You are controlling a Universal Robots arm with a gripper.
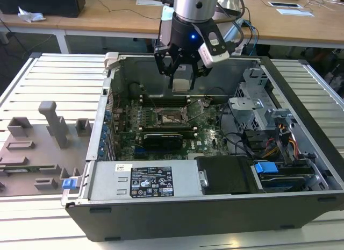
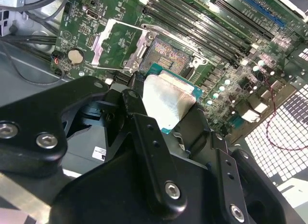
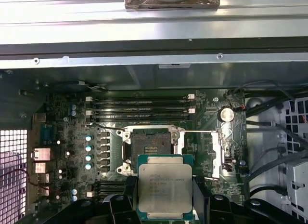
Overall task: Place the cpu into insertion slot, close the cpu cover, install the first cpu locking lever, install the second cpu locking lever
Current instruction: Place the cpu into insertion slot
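Tool [image 1: 181, 80] clamped on the cpu [image 3: 165, 192], its 2 fingers [image 3: 126, 197] pressed against opposite edges of the chip. The cpu hangs in the air inside the open computer case [image 1: 102, 126], above the green motherboard [image 1: 209, 140] and apart from the insertion slot [image 3: 150, 148]. The slot lies bare. The cpu cover [image 2: 100, 48] stands swung open on the exterior view's right of it.
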